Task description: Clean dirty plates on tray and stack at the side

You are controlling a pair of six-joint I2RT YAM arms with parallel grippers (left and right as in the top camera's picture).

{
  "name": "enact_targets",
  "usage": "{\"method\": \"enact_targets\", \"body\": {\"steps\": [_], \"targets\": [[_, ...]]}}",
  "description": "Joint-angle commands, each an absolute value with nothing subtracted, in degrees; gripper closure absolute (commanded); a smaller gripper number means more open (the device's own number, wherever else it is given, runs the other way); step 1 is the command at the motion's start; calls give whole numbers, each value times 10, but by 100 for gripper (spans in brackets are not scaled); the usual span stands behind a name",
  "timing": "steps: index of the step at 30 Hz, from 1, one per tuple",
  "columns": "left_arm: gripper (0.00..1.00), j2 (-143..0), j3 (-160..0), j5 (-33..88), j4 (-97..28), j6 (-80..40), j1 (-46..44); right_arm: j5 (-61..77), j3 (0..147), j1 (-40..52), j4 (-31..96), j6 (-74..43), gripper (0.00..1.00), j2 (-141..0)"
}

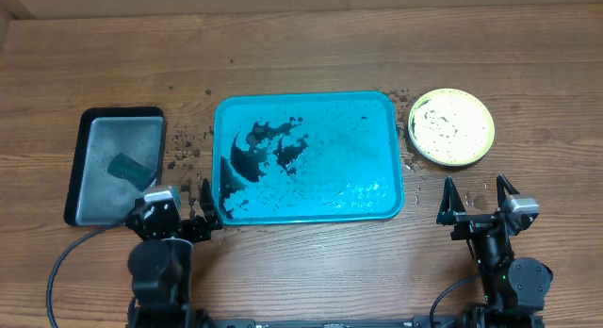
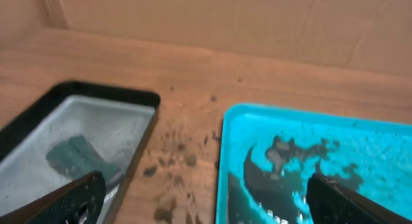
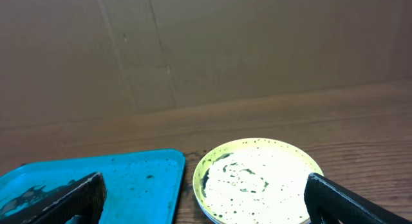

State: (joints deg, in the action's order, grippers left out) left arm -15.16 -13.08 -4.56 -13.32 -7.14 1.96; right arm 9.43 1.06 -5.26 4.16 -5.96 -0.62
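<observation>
1. From overhead, the large teal-blue rectangular plastic tray (image 1: 377, 158) sits mid-table, with dark dirt smeared across its left half.
2. The small round lime-green-rimmed plate (image 1: 450, 127) lies on the wooden table (image 1: 301, 55), just off the tray's far right corner. Its white centre is speckled dark.
3. Only the overhead view catches both arms at once. The right claw (image 1: 476, 198) sits nearer the robot than the plate, spread wide and holding nothing.
4. In the left wrist view, the left claw (image 2: 206, 185) gapes empty too. Loose dark crumbs (image 2: 170, 163) dot the wood between the two trays.
5. That view also brings in the black-rimmed grey tray (image 2: 109, 93), with a dark green block (image 2: 77, 156) lying inside. The right wrist view shows neither.
6. The right wrist view shows the plate's grime close up, and a brown cardboard wall (image 3: 206, 50) behind.
</observation>
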Motion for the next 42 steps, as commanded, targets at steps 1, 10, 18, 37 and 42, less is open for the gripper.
{"method": "enact_targets", "body": {"steps": [1, 10, 18, 37, 42], "targets": [[0, -98, -110, -44, -100, -43, 19, 88, 5, -55, 39, -57, 0, -2], [1, -2, -20, 11, 27, -25, 54, 88, 5, -55, 39, -57, 0, -2], [0, -2, -3, -4, 23, 15, 59, 88, 5, -55, 39, -57, 0, -2], [0, -3, -3, -6, -44, 13, 59, 88, 5, -55, 39, -57, 0, -2], [0, -3, -3, -6, -44, 13, 59, 88, 5, -55, 39, -57, 0, -2]]}}
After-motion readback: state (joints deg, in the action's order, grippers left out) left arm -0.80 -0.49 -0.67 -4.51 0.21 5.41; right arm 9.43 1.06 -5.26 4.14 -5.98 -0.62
